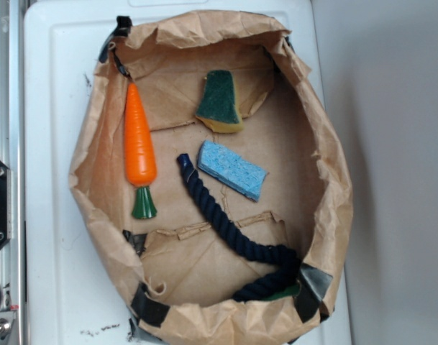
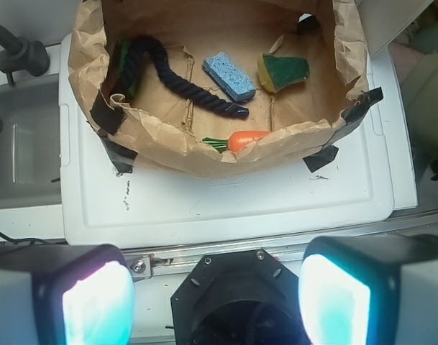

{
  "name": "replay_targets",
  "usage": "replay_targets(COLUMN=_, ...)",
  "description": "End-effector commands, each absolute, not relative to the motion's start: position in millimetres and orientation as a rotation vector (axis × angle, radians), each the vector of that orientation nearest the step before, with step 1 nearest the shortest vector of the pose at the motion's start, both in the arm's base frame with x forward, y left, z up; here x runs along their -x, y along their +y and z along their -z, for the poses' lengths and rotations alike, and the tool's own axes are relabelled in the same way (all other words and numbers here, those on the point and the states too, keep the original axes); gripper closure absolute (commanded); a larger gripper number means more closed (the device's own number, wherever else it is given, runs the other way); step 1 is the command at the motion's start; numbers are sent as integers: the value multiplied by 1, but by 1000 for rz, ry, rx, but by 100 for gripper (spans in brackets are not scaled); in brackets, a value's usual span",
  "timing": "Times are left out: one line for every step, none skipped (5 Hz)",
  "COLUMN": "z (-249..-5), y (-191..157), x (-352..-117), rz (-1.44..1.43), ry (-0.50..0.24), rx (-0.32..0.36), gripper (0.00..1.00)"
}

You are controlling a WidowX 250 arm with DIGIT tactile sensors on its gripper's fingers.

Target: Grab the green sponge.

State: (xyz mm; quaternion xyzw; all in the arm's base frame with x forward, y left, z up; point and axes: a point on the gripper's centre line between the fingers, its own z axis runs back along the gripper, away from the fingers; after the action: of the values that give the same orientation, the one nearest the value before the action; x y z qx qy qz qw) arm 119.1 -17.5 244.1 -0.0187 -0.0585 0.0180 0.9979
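The green sponge lies at the back of a brown paper-lined basin, dark green on top with a yellow foam edge. In the wrist view the green sponge sits at the upper right of the basin, far from my gripper. My gripper hangs over the robot's black base outside the basin, its two pale pads wide apart and nothing between them. The exterior view does not show the gripper.
A light blue sponge, an orange toy carrot with a green stem and a dark blue rope also lie in the basin. The basin's crumpled paper wall stands between my gripper and the objects. A white tray lies underneath.
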Motion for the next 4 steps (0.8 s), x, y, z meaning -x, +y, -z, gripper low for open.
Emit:
replay_targets(z=-244, y=-18, x=-119, rz=-36, ry=-117, rx=37, gripper=0)
replay_targets(z=-229, y=-15, x=-143, rz=-108, ry=-108, rx=26, gripper=0)
replay_targets(z=-216, y=-15, x=-169, rz=-194, ry=-113, rx=-47, gripper=0)
replay_targets(z=-206, y=-12, x=-202, rz=-279, ry=-87, rx=-40, gripper=0)
